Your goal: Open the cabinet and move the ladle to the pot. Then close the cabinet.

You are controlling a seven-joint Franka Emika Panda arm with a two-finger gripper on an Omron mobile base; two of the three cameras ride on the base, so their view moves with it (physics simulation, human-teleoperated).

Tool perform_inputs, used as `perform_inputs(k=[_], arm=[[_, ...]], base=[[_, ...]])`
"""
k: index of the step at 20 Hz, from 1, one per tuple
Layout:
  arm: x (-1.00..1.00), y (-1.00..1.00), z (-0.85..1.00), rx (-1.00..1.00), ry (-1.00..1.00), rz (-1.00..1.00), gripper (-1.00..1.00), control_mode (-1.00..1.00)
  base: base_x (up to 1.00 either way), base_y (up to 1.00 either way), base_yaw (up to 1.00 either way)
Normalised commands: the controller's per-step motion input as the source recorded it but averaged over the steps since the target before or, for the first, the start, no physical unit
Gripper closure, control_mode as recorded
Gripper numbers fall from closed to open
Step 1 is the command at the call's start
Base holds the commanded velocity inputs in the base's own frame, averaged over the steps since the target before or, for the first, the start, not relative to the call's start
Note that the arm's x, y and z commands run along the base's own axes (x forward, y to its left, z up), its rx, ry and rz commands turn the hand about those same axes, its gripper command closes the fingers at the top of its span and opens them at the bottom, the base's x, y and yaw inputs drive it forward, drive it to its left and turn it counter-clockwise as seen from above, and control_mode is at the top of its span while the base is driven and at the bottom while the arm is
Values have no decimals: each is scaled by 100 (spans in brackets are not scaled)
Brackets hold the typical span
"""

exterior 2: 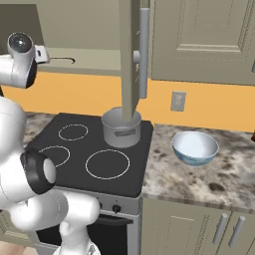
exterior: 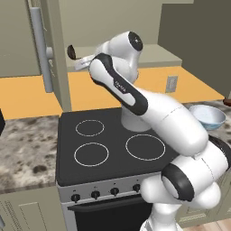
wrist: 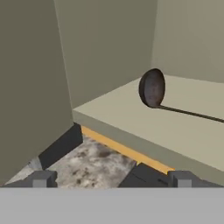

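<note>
Cabinet door open; ladle lies on the shelf, bowl on the left, thin handle running right, well above the pot on the stove. Gripper spread wide, empty, short of the shelf edge. You risk clipping that edge or the door, or nudging the ladle deeper so the fingers miss its slender handle.

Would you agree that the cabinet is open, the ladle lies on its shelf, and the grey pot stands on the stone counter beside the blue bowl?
Not quite. The cabinet is open and the ladle lies on its shelf, but the pot stands on the black stove, at its back right corner, not on the counter. The bowl alone sits on the counter, apart from the pot. The right base view shows this.
</note>
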Motion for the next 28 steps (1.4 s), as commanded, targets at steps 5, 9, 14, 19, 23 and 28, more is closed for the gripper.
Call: perform_inputs(k=[5, 9, 14, 19, 23, 28], arm=[[50, -1, 0, -7, -3, -18, -100, -100], [48, -8, 0, -1, 0, -15, -100, -100], [42, 0, 0, 0, 0, -13, -100, -100], [7, 7, 16, 0, 0, -6, -100, -100], [8, 6, 19, 0, 0, -6, -100, -100], [34, 1, 2, -1, 0, -5, -100, -100]], base=[[0, 0, 0], [0, 0, 0], [0, 0, 0], [0, 0, 0], [0, 0, 0], [0, 0, 0]])
